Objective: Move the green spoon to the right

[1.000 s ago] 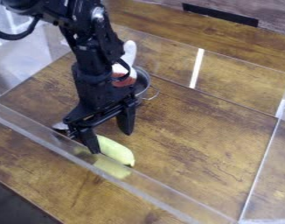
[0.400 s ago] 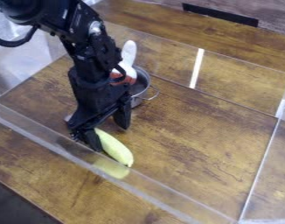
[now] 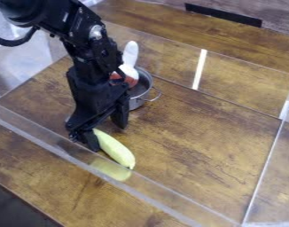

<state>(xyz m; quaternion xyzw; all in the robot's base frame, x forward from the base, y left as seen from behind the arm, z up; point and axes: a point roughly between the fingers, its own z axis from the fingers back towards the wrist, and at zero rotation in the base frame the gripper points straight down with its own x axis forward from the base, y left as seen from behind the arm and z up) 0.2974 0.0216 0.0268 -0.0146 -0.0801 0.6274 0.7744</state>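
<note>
The green spoon [image 3: 115, 150] lies on the wooden table close to the front clear wall, its yellow-green handle running diagonally toward the lower right. The far end of the spoon is tucked under my gripper [image 3: 98, 127]. The gripper is black, points down, and stands open just above that end, one finger on either side, with nothing held. I cannot tell whether the fingertips touch the table.
A small metal pot [image 3: 140, 90] stands right behind the arm, with a white-handled utensil [image 3: 130, 53] sticking up from it. Clear acrylic walls [image 3: 200, 68] box in the work area, and the front wall [image 3: 171, 202] runs just beyond the spoon.
The arm has shifted left and slightly up, so more of the green handle shows. The spoon lies where it was and the fingers stay open.
</note>
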